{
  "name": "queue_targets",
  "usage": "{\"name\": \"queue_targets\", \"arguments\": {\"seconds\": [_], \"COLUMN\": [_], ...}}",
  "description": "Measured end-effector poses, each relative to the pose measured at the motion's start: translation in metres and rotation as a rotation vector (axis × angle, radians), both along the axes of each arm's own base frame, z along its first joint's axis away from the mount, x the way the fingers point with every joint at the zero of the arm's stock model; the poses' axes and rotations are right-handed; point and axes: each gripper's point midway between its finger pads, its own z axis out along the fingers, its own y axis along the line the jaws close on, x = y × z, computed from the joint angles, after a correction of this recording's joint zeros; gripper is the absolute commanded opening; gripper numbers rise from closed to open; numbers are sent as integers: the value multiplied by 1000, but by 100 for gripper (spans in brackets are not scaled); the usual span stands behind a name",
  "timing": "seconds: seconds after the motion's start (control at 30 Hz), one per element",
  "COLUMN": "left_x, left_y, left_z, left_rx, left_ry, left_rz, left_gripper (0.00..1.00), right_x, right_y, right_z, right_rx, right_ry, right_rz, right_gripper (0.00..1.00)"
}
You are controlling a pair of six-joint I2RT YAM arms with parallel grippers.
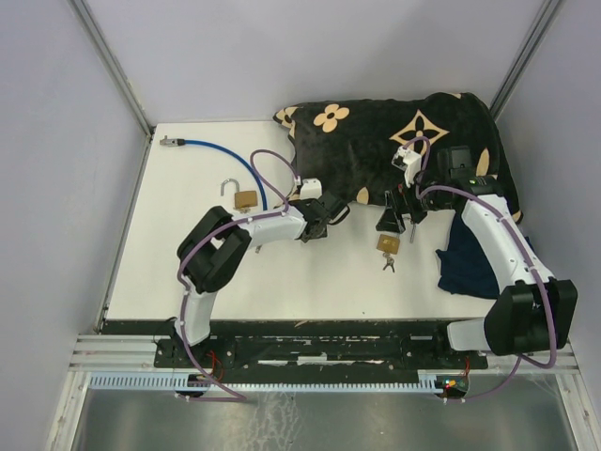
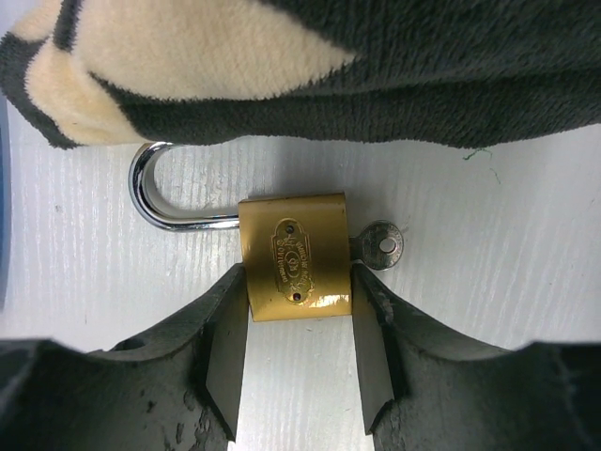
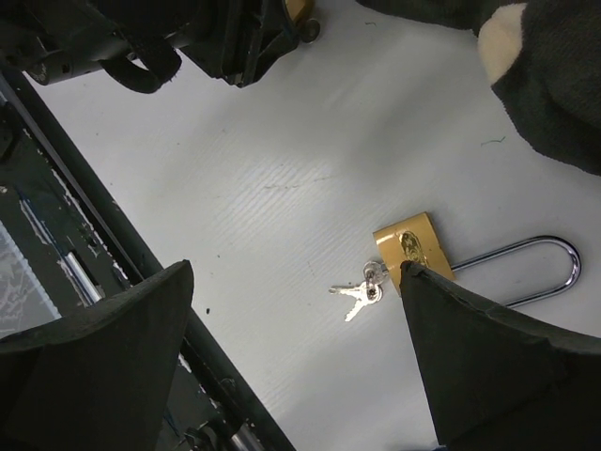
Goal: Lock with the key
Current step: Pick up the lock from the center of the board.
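A small brass padlock (image 2: 296, 256) lies on the white table just below the blanket's edge. A key (image 2: 380, 246) is stuck in its right end, and its steel shackle (image 2: 150, 193) curves left, with the upper leg running under the blanket. My left gripper (image 2: 299, 282) has a finger pressed against each side of the padlock body. In the top view my left gripper (image 1: 324, 214) hides this padlock. My right gripper (image 3: 294, 272) hangs open above a second padlock (image 3: 413, 246) with a long shackle and a bunch of keys (image 3: 362, 293).
A third brass padlock (image 1: 245, 198) with a raised shackle lies behind my left arm. A black and cream blanket (image 1: 394, 141) covers the far right of the table. A dark blue cloth (image 1: 465, 268) lies by my right arm, and a blue cable (image 1: 216, 146) lies at the far left.
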Motion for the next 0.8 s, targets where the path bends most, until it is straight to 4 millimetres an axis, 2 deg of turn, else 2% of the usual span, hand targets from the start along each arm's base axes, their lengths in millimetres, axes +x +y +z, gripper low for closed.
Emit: {"name": "queue_targets", "arguments": {"seconds": [0.1,0.2,0.33,0.5,0.63,0.8], "left_x": [-3,-17,-34,-50,-64,-80], "left_y": [3,13,18,5,-7,-16], "left_z": [1,7,31,62,74,86], "left_rx": [4,5,-50,-193,-287,-366], "left_ry": [-2,5,-34,-139,-215,-319], "left_rz": [-27,-84,-193,-364,-505,-653], "left_gripper": [17,16,14,10,6,4], "right_x": [0,-2,2,7,7,9], "right_y": [5,14,26,40,51,71], "right_z": [0,-4,-11,-25,-34,-30], "right_rx": [35,95,189,317,398,458], "right_ry": [21,72,143,228,295,341], "right_rz": [4,4,-23,-90,-142,-153], "right_gripper": [99,99,99,99,100,95]}}
